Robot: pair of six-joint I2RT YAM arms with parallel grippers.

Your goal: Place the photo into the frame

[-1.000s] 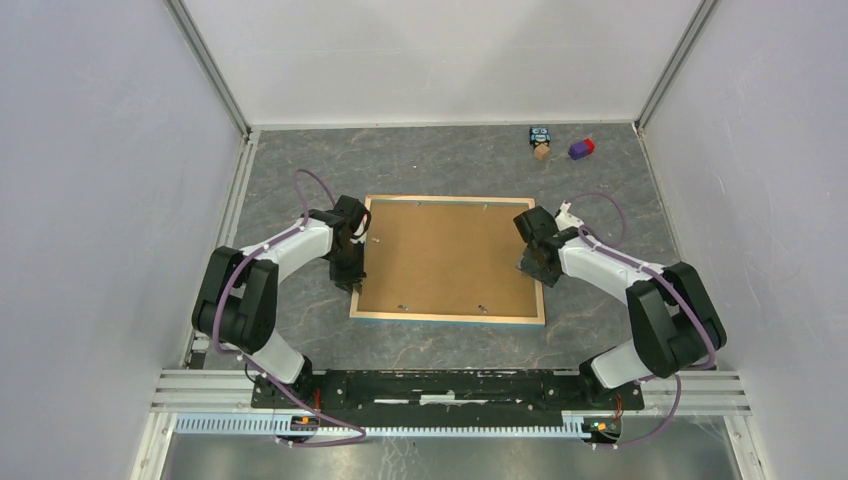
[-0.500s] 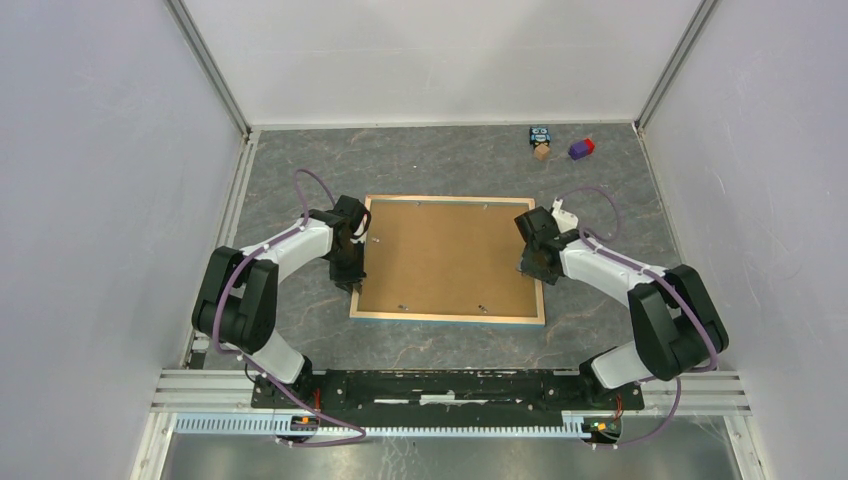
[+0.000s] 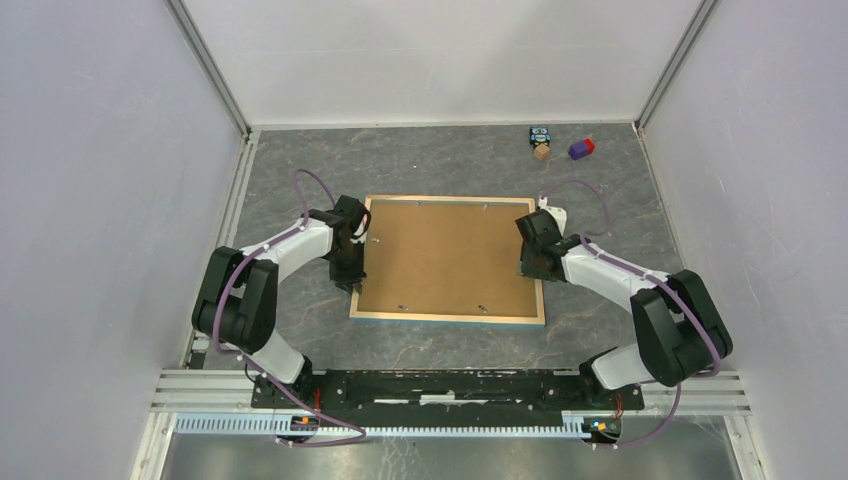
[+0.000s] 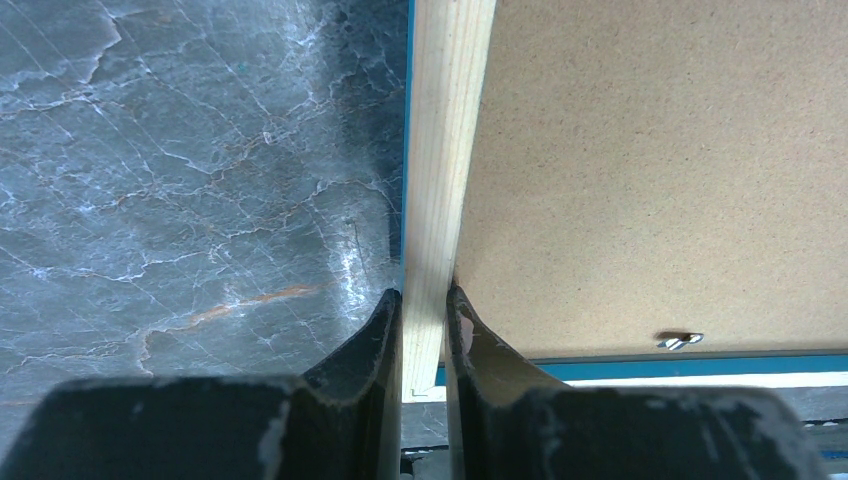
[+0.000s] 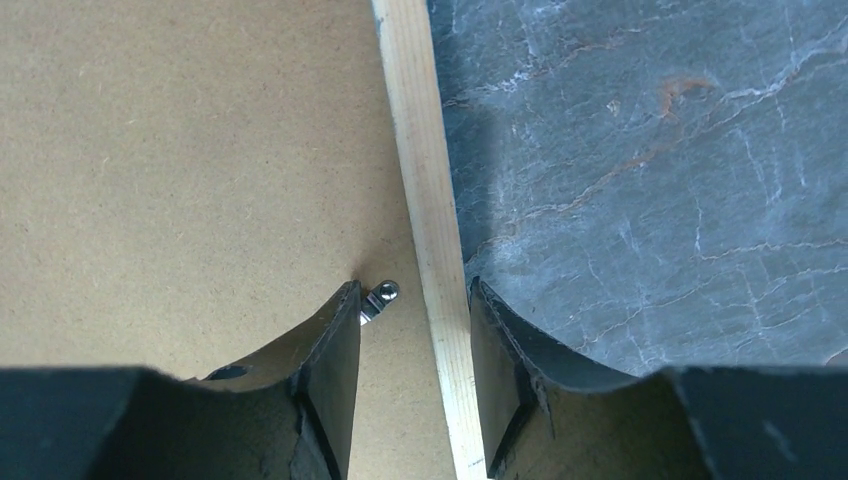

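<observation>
Back-side up on the grey marbled table (image 3: 300, 160), the frame (image 3: 447, 318) lies flat in the middle of the workspace between the two arms, its pale wood border facing the overhead camera and a thin line of bright blue showing along its outer edge. A plain brown hardboard sheet (image 3: 447, 256) fills the opening inside the border. The left gripper (image 4: 425, 300) is at the frame's left rail towards the near corner, its dark fingers (image 4: 385, 320) pinched together on the wooden strip — one on the outer side over the table, the other on the inner side against the hardboard. The right gripper (image 5: 412, 288) straddles the right rail, its fingers (image 5: 335, 330) standing apart: the inner one is over the hardboard with a clear gap to the wood, the outer one is just beside the rail's outer edge above the table. A small metal clip (image 5: 380, 295) sits on the hardboard next to the inner finger of the right gripper. Well apart at the far right of the table are a small blue-and-wood toy (image 3: 541, 141) and a purple block (image 3: 581, 149).
</observation>
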